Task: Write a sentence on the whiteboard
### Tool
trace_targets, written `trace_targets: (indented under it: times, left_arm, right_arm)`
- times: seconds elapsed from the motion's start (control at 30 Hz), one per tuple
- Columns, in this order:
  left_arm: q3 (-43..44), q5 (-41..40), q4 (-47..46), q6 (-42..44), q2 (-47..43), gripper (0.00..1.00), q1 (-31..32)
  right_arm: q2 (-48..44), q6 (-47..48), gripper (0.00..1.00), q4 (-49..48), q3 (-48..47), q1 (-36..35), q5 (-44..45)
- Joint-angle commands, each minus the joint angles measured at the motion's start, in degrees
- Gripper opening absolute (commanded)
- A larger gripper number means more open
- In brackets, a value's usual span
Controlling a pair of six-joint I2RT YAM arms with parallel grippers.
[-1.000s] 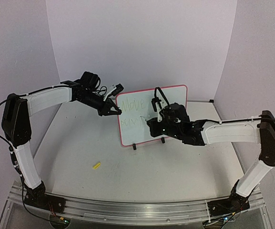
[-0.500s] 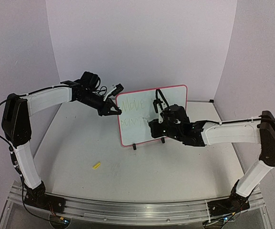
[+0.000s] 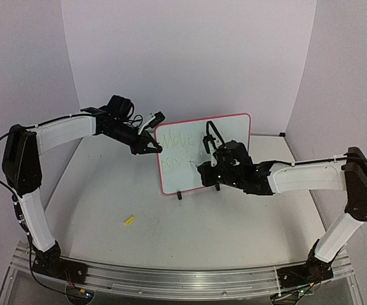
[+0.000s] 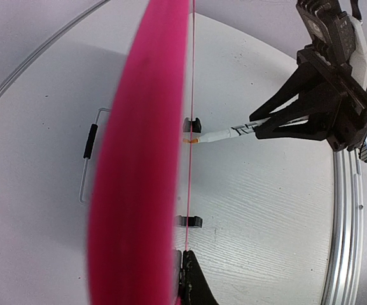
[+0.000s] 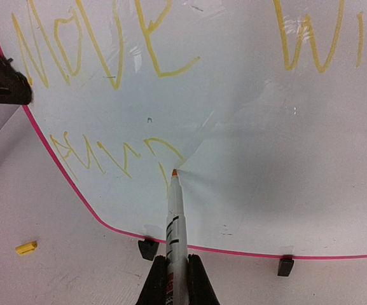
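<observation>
The whiteboard [image 3: 234, 136] stands upright on the table at centre back, its pink frame [image 4: 135, 159] filling the left wrist view edge-on. My left gripper [image 3: 152, 149] is shut on its left edge [image 4: 184, 254]. The sentence [image 3: 178, 138] is faint yellow writing in two lines; the top line [image 5: 94, 44] starts with "MOVE", and the lower line [image 5: 100, 155] is partly formed. My right gripper [image 3: 203, 171] is shut on a white marker [image 5: 173, 219], with its jaws [image 5: 175, 267] at the barrel. The orange tip touches the board at the end of the lower line.
A small yellow cap [image 3: 129, 220] lies on the table front left of the board, also in the right wrist view as the cap [image 5: 26, 247]. Two black feet [image 5: 147, 248] hold up the board's lower edge. A wire stand [image 4: 84, 171] lies behind it. Walls close in on three sides.
My right gripper has shifted slightly right and down with the marker along the lower line. The left arm and the board have not moved.
</observation>
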State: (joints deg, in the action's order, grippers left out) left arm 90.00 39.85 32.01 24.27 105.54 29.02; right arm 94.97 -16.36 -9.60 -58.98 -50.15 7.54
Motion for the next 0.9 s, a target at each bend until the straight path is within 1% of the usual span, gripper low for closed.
trace_targets:
  times: [0.0,0.37,0.6,0.87]
  left_arm:
    - [-0.9,-7.1,2.0,4.6,-0.4,0.00,0.2]
    - [-1.0,-7.2,2.1,4.6,-0.6,0.00,0.2]
    - [-1.0,-7.2,2.0,4.6,-0.5,0.00,0.2]
    - [-1.1,-7.2,2.1,4.6,-0.7,0.00,0.2]
  right_arm:
    - [1.5,0.8,0.00,-0.2,-2.4,0.2,-1.1]
    - [2.0,1.1,0.00,-0.2,-3.3,0.2,-0.7]
    - [0.0,1.0,0.00,-0.2,-2.4,0.2,1.7]
    - [-3.8,0.6,0.00,-0.2,0.0,0.2,0.2]
